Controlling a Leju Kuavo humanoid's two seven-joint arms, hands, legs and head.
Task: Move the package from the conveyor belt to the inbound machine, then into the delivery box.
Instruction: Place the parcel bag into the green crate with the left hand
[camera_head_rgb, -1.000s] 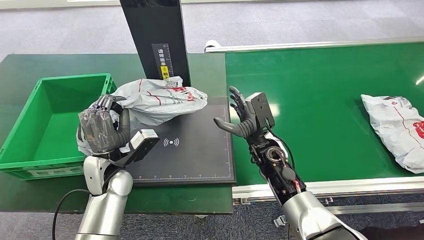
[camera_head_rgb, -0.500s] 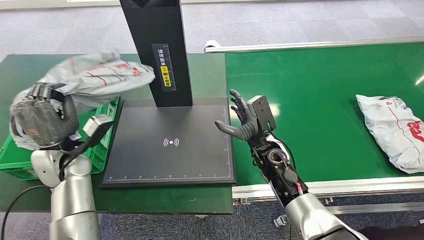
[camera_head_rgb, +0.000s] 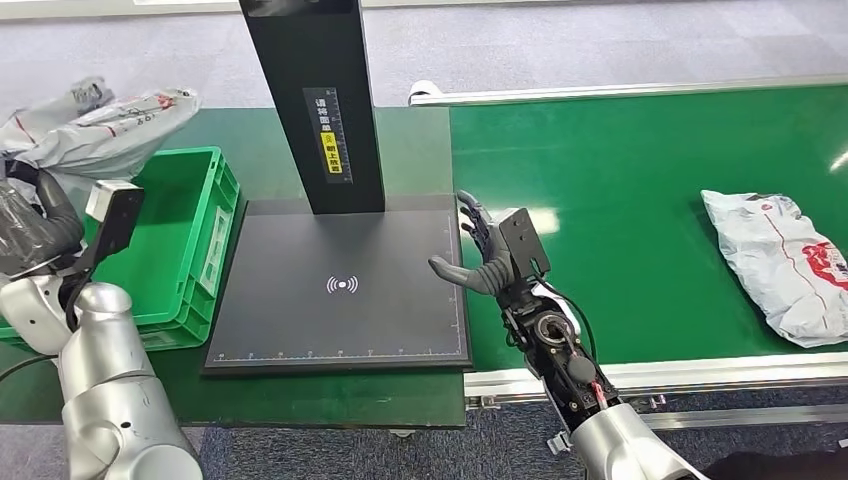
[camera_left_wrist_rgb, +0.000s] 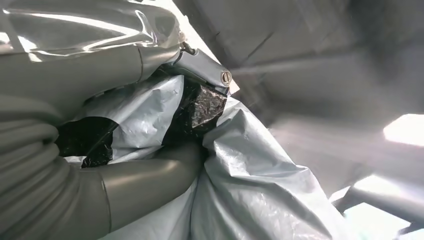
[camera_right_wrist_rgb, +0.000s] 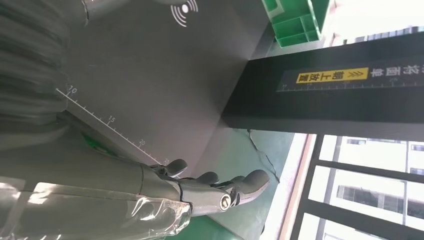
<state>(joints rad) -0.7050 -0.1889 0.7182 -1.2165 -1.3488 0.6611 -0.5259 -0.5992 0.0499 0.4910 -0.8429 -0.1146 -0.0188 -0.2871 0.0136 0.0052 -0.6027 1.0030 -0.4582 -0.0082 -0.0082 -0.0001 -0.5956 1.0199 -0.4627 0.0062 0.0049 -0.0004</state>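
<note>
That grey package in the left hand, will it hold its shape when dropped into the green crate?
Probably not. The grey package is a thin plastic mailer that creases and bunches around the left hand, so it likely flops and sags. Its glossy film looks slippery. It hangs above the green crate, so it should slump flat on landing.

A grey carpeted floor (camera_head_rgb: 600, 40) lies behind the green table (camera_head_rgb: 400, 150); tall windows (camera_right_wrist_rgb: 370, 190) (seen from the right wrist) glow bright.
</note>
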